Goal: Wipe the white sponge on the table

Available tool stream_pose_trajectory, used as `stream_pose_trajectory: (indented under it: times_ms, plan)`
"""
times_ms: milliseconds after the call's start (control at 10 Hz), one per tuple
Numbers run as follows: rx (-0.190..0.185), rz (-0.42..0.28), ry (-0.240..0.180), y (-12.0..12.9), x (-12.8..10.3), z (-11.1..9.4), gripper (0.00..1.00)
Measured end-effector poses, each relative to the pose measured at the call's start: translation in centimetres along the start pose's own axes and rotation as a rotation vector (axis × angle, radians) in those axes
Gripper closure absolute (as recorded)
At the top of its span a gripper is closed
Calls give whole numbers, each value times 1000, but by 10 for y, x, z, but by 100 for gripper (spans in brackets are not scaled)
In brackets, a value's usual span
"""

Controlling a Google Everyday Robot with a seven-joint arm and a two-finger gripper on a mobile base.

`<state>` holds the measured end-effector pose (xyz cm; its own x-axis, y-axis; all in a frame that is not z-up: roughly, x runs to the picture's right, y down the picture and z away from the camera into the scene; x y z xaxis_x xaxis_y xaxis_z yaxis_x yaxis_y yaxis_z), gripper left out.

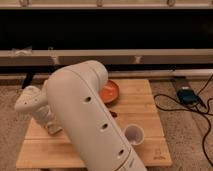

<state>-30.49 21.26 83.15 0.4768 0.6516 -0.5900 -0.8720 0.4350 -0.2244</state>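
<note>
The white sponge does not show: it may lie beneath the gripper (51, 130) or behind the bulky white arm (85, 115), so its direction from the tool cannot be told. The gripper is closed, low over the left part of the bamboo table (145, 106). The orange dish (110, 91) and the paper cup (134, 134) stand farther right.
</note>
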Motion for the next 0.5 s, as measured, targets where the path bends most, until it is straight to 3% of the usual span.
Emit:
stream_pose_trajectory:
  times_ms: [500]
  plan:
    - [5, -6, 16, 0, 8, 0, 100]
